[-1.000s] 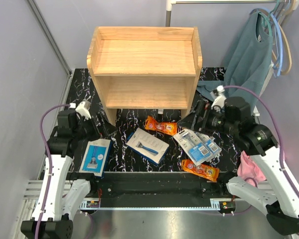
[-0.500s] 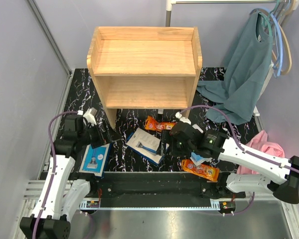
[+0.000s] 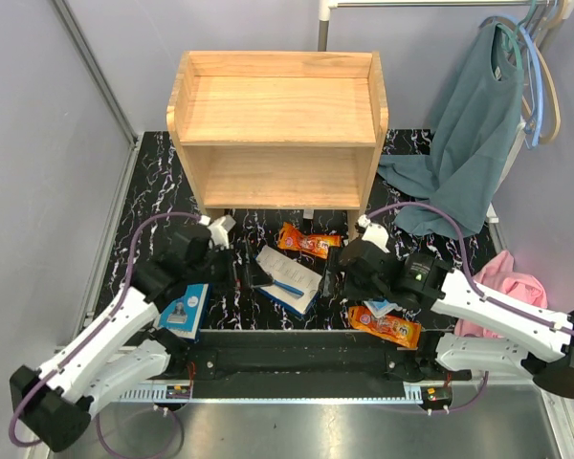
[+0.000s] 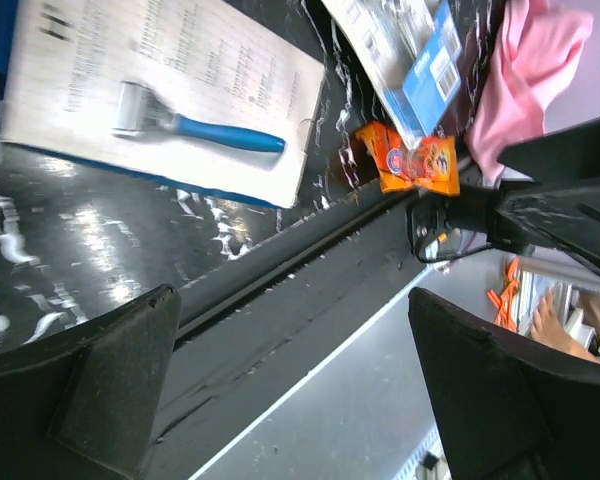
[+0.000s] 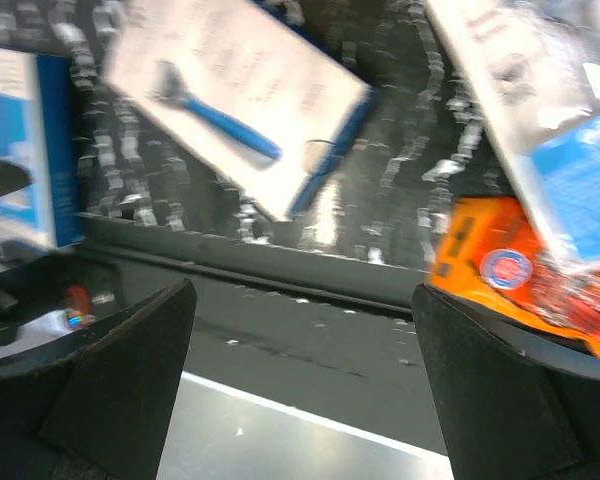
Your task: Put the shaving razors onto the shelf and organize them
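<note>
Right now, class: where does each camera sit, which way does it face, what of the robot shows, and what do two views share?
Top: above, behind the arms, looking down on the shelf; both arms show.
Left wrist: on the left arm, facing the white box; left fingers show.
Right wrist: on the right arm, facing the table edge; right fingers show.
Shared: both wrist views hold that box.

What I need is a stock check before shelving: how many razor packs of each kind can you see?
Orange packets: 2
White-and-blue boxes: 2
Blue-card blisters: 1 for sure, mostly covered in the top view; a second cannot be told
Total: 5 in view, none on the shelf
</note>
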`<state>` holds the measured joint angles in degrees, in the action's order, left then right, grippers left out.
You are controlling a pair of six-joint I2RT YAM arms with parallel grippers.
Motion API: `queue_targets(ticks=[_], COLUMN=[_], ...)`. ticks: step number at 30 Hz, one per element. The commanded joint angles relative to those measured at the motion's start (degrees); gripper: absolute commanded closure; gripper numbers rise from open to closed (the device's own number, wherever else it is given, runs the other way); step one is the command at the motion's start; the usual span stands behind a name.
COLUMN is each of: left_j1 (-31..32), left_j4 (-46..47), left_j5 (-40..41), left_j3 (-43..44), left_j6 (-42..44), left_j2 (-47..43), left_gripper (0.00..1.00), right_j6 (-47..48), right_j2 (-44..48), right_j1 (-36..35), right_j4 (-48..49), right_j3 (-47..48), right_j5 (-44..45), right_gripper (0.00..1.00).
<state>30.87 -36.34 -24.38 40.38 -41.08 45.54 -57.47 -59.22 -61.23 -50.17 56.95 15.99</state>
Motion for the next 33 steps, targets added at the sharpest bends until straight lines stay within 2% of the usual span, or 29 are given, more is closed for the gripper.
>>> queue_targets(ticks=[1, 6, 8, 13, 17, 26, 33], left_j1=[5.8, 10.0, 11.6, 14.6, 16.0, 16.7, 16.7], left_j4=[8.8, 13.9, 15.3, 18.0, 19.2, 19.4, 19.5], left_j5=[5.3, 6.7, 7.2, 7.9, 8.2, 8.4, 8.5], left_j3=[2.1, 1.9, 1.5, 0.4, 0.4, 0.0, -0.9], left_j6=[-5.6, -8.4, -9.2, -10.6, -11.3, -11.8, -12.1], left_j2=[4.4, 7.4, 8.2, 10.0, 10.8, 10.6, 10.2], left_gripper=[0.01, 0.01, 0.01, 0.01, 0.01, 0.01, 0.01], right_j6=[-1.5, -0.3, 2.8, 11.0, 14.4, 21.7, 26.1], right_j2=[0.1, 4.7, 6.0, 6.0, 1.5, -15.3, -16.8], right_j1=[-0.1, 5.1, 9.8, 13.6, 14.3, 17.1, 20.4], right_j4=[-8.4, -9.5, -9.3, -5.6, -3.1, 2.6, 7.4], right_j3=[-0.4, -4.6, -5.9, -6.9, -5.8, -3.9, -3.5], right_j5=[8.4, 11.9, 11.3, 9.8, 8.9, 8.7, 6.2], right_gripper=[0.00, 0.00, 0.00, 0.00, 0.00, 0.00, 0.00])
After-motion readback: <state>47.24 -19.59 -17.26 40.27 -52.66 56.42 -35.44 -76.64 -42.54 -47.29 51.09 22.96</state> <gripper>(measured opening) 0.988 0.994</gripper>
